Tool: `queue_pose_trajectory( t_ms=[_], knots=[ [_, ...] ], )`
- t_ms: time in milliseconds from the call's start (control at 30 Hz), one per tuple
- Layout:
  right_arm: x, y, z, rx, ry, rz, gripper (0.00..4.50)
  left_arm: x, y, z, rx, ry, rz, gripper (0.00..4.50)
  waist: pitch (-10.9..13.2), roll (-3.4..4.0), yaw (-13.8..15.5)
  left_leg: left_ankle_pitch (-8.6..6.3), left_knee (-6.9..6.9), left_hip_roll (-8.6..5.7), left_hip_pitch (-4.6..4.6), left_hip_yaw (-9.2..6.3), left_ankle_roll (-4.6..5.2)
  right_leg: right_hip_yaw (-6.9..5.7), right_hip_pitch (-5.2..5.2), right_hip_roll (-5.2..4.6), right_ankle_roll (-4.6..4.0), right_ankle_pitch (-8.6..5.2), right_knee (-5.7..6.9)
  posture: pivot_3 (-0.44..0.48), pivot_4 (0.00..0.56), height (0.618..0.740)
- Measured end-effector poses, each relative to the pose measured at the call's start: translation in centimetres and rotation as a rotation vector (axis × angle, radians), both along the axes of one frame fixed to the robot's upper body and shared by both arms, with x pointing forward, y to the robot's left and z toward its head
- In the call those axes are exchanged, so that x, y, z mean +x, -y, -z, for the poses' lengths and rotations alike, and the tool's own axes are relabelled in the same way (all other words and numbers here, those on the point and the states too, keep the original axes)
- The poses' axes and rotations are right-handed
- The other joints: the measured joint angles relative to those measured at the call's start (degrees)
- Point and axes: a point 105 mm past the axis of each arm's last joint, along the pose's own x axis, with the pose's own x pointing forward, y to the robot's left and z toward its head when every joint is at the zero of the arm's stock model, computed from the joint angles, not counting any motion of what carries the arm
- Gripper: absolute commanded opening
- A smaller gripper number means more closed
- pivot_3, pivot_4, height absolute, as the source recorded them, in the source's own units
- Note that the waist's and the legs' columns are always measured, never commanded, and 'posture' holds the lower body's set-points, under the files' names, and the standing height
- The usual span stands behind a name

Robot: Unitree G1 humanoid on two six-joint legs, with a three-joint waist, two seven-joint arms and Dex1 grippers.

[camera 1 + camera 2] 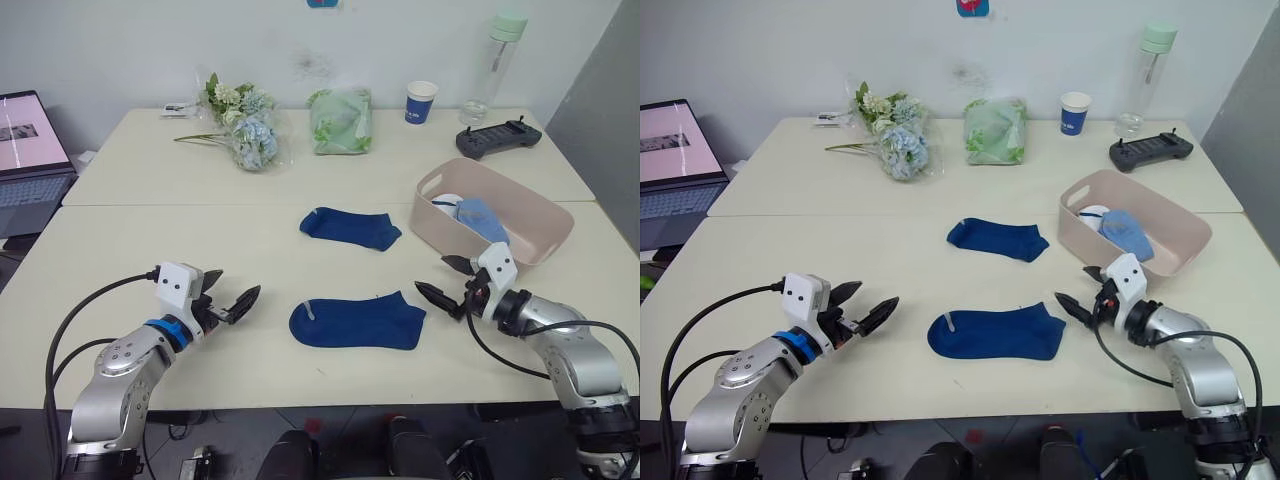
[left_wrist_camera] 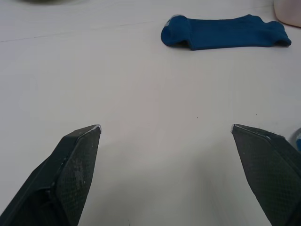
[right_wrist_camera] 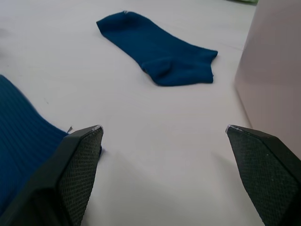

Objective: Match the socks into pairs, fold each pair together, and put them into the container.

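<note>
A pale pink plastic tub [image 1: 535, 215] sits on the right side of the cream bench [image 1: 200, 230], holding a light blue sock [image 1: 482, 218] laid over a white sock [image 1: 447, 203] at its far end. Two dark navy socks lie flat on the bench outside it: the far navy sock [image 1: 351, 227] just left of the tub, the near navy sock [image 1: 357, 323] closer to the front edge. The left claw [image 1: 228, 297] hovers over bare bench to the left of the near sock, fingers spread and empty. The right claw [image 1: 447, 280] hangs between the near sock's cuff end and the tub's front wall, also spread wide and empty. Along the back stand a blue paper cup [image 1: 421, 102], a pale green bag [image 1: 341, 121], a flower bunch [image 1: 243, 125] and a clear bottle [image 1: 497, 62].
</note>
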Motion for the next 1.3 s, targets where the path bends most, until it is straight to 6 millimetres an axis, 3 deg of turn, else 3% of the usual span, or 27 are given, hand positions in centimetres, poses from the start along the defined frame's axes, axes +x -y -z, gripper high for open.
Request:
queue_pose_trajectory(
  t_ms=[100, 233, 433, 500, 667, 900, 1000, 1300],
  knots=[
    [0.1, -0.3, -0.2, 0.063, -0.018, 0.009, 4.50, 0.8, 0.0, -0.3, 0.031, 0.020, -0.004, 4.48, 0.00, 0.00, 0.00, 0.00, 0.00, -0.02, 0.00, 0.00, 0.00, 0.00, 0.00, 0.00, 0.00, 0.00, 0.01, 0.000, 0.150, 0.740],
    [0.1, -0.8, -0.5, 0.079, -0.015, 0.001, 4.50, 2.7, 1.7, -0.3, 0.111, 0.050, 0.072, 4.48, 0.00, 0.00, 0.04, 0.00, 0.00, -0.07, -0.01, 0.01, 0.00, -0.01, -0.01, 0.00, 0.00, 0.00, 0.00, 0.000, 0.150, 0.740],
    [0.4, -1.7, -1.6, 0.066, 0.026, -0.016, 4.50, 8.7, 6.1, -3.0, 0.173, 0.168, 0.185, 4.48, -0.01, -0.03, 0.17, 0.01, 0.06, -0.12, -0.07, -0.03, -0.02, -0.09, -0.02, -0.01, 0.00, 0.01, -0.02, 0.000, 0.150, 0.740],
    [0.4, -1.8, -1.6, 0.062, 0.027, -0.016, 4.50, 10.0, 7.2, -2.9, 0.220, 0.179, 0.221, 4.48, -0.01, -0.03, 0.02, 0.01, 0.01, -0.12, -0.11, 0.01, -0.03, -0.06, -0.09, -0.01, 0.00, 0.01, -0.06, 0.000, 0.150, 0.740],
    [0.5, -1.6, -1.5, 0.056, 0.027, 0.006, 4.50, 11.6, 7.9, 0.1, 0.348, 0.114, 0.263, 4.48, 0.00, -0.05, -0.91, 0.01, 0.02, -0.12, -0.13, 0.07, -0.02, 0.02, -0.21, 0.00, 0.01, 0.01, 0.08, 0.000, 0.150, 0.740],
    [0.2, -2.0, -1.9, 0.052, 0.044, 0.010, 4.50, 13.4, 7.6, -1.1, 0.542, 0.171, 0.306, 4.48, 0.00, -0.04, -1.22, 0.01, 0.06, -0.13, -0.11, 0.05, -0.01, 0.03, -0.16, 0.00, 0.03, 0.02, 0.09, 0.000, 0.150, 0.740],
    [0.3, -1.9, -1.9, 0.051, 0.041, 0.022, 4.50, 13.7, 7.4, -1.1, 0.551, 0.170, 0.308, 3.97, 0.00, -0.04, -1.34, 0.01, 0.06, -0.13, -0.09, 0.04, 0.00, 0.02, -0.16, 0.01, 0.03, 0.02, 0.14, 0.000, 0.150, 0.740],
    [0.8, -2.0, -2.4, 0.049, 0.038, 0.034, 4.50, 14.2, 8.0, -0.4, 0.558, 0.157, 0.300, 1.16, 0.00, -0.05, -1.42, 0.01, 0.08, -0.13, -0.10, 0.04, 0.00, 0.02, -0.16, 0.01, 0.03, 0.02, 0.16, 0.000, 0.150, 0.740]
  ],
)
